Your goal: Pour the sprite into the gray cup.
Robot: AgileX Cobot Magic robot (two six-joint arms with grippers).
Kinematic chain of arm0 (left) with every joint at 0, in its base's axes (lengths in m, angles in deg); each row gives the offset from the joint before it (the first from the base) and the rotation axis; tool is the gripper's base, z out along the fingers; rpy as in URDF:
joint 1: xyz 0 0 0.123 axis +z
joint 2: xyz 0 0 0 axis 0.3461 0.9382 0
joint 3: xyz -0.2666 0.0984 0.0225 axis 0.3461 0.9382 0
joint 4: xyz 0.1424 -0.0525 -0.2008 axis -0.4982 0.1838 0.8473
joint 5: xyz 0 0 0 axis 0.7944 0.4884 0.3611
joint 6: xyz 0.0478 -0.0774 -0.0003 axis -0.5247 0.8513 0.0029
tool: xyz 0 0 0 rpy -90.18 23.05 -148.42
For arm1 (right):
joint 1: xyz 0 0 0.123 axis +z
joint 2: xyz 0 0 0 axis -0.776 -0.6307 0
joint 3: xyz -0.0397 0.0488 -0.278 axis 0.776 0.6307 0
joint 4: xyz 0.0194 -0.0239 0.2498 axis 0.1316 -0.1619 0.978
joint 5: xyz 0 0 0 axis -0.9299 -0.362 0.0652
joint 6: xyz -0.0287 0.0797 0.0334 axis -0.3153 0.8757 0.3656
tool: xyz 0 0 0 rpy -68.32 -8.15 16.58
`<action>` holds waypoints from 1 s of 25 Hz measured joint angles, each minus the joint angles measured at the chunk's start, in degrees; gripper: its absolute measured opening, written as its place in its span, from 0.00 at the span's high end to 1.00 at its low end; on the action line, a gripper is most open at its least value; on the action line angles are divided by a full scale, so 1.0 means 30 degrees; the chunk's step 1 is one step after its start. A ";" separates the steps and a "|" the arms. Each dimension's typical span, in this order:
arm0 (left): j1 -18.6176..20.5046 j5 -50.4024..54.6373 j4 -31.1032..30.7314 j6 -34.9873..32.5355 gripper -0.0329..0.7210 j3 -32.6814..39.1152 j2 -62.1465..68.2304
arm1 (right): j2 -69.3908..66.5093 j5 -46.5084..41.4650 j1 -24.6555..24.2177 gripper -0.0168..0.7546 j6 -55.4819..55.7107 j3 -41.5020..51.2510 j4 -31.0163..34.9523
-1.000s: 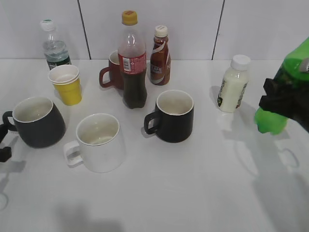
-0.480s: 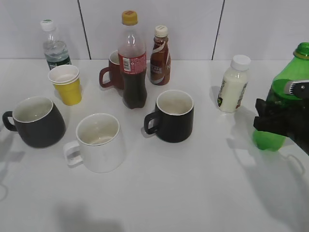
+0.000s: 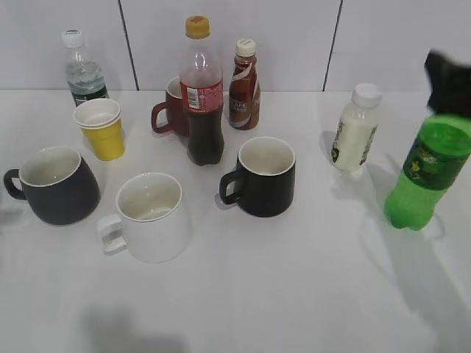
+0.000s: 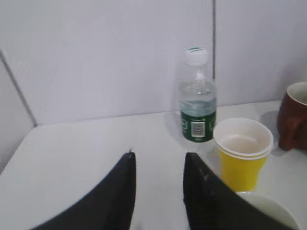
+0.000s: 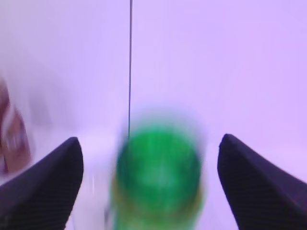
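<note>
The sprite (image 3: 425,175), a green bottle with a dark label, stands upright on the table at the far right. Its neck is hidden behind my right gripper (image 3: 447,77), which is blurred just above it. In the right wrist view the right gripper (image 5: 148,139) is open wide, with the blurred green bottle top (image 5: 158,175) between and beyond the fingers, untouched. The gray cup (image 3: 57,185) sits at the far left, handle to the left. My left gripper (image 4: 158,160) is open and empty; it shows only in the left wrist view.
A white mug (image 3: 151,215), a black mug (image 3: 263,176), a cola bottle (image 3: 202,92), a maroon mug (image 3: 171,107), a brown bottle (image 3: 243,84), a white bottle (image 3: 355,126), a yellow cup (image 3: 101,128) and a water bottle (image 3: 82,70) stand on the table.
My right gripper has set the sprite upright on the table, let go and risen above it. The left arm has left the exterior view.
</note>
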 joint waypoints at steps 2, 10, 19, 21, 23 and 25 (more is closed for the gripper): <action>-0.0021 0.5670 0.0110 0.0749 0.60 -0.1683 -0.2607 | 0.2662 -0.2565 0.0000 0.12 -0.0125 -0.0770 0.0126; -0.0020 2.2965 0.1388 0.1218 0.49 -0.6857 -1.1428 | 1.3200 -1.9431 0.0000 0.23 -0.0981 -0.4513 0.0142; -0.0327 3.1488 0.3070 0.1218 0.43 -0.7038 -1.6979 | 2.2063 -3.5678 0.0000 0.25 -0.0202 -0.4840 -0.1135; -0.0447 3.3190 0.2998 0.1218 0.43 -0.7038 -1.7949 | 2.3563 -3.8248 0.0000 0.25 0.0603 -0.4840 -0.2095; -0.0549 3.4372 0.2938 0.1147 0.43 -0.6982 -1.9208 | 2.4793 -4.0202 0.0000 0.25 0.1270 -0.4760 -0.3002; -0.0567 3.5213 0.2874 0.0833 0.43 -0.6658 -2.0551 | 2.6027 -4.1850 0.0000 0.25 0.1677 -0.4558 -0.3518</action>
